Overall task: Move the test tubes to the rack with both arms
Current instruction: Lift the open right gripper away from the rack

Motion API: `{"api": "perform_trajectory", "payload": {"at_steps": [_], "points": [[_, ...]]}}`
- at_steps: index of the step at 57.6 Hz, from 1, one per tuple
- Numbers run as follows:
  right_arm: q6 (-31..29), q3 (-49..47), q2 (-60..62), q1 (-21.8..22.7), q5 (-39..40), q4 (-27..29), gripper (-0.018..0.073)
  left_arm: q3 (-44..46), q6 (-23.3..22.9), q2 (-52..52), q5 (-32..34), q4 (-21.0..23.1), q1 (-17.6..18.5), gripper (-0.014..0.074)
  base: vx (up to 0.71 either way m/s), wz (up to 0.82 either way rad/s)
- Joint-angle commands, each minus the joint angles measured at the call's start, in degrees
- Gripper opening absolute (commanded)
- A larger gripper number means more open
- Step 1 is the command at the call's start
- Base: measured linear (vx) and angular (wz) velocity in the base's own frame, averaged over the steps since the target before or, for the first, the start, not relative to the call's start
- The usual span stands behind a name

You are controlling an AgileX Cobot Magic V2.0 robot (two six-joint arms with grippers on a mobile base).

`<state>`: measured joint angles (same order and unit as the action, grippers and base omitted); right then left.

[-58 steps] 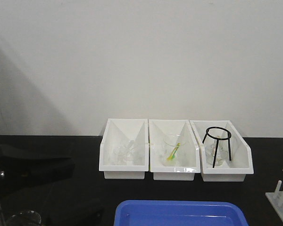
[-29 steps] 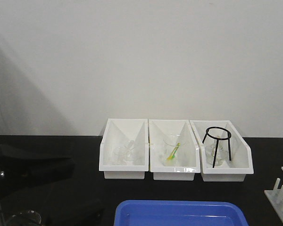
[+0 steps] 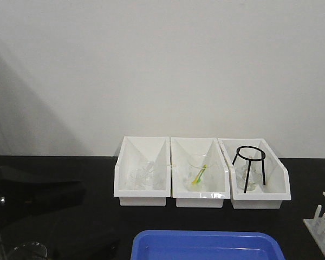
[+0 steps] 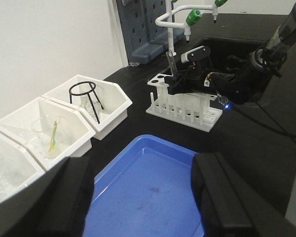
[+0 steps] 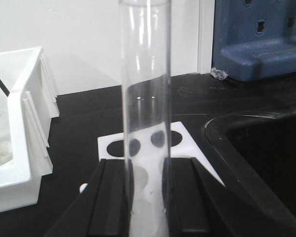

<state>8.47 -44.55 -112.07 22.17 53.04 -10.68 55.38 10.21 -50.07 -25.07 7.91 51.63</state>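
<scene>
My right gripper [image 5: 146,173] is shut on a clear glass test tube [image 5: 145,89] and holds it upright just above the holes of the white rack [image 5: 185,140]. In the left wrist view the right gripper [image 4: 180,81] holds that tube [image 4: 170,59] over the left end of the rack [image 4: 187,106]. My left gripper [image 4: 143,197] is open and empty above the blue tray [image 4: 153,187]. In the front view only a corner of the rack [image 3: 322,222] shows at the right edge. No other test tubes show.
Three white bins [image 3: 142,199] stand in a row at the back, holding glassware, a green-yellow dropper [image 3: 199,174] and a black tripod ring [image 3: 250,162]. A beaker [image 3: 27,250] sits at the front left. A sink [image 5: 266,163] lies right of the rack, with a tap [image 4: 180,15] behind it.
The visible part of the rack at the right edge of the front view has shifted slightly. Nothing else has visibly moved.
</scene>
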Motion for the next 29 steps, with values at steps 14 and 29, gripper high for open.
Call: {"api": "perform_trajectory", "payload": {"at_steps": [14, 29], "points": [[-0.2, -1.1, 2.8, 0.2, 14.2, -4.0, 0.0463, 1.7, -0.3, 0.3, 4.8, 0.3, 0.3, 0.0519, 0.0, 0.0], [-0.2, -1.1, 9.0, 0.2, 16.9, -4.0, 0.0471, 1.7, -0.3, 0.3, 4.8, 0.3, 0.3, 0.0519, 0.0, 0.0]]}}
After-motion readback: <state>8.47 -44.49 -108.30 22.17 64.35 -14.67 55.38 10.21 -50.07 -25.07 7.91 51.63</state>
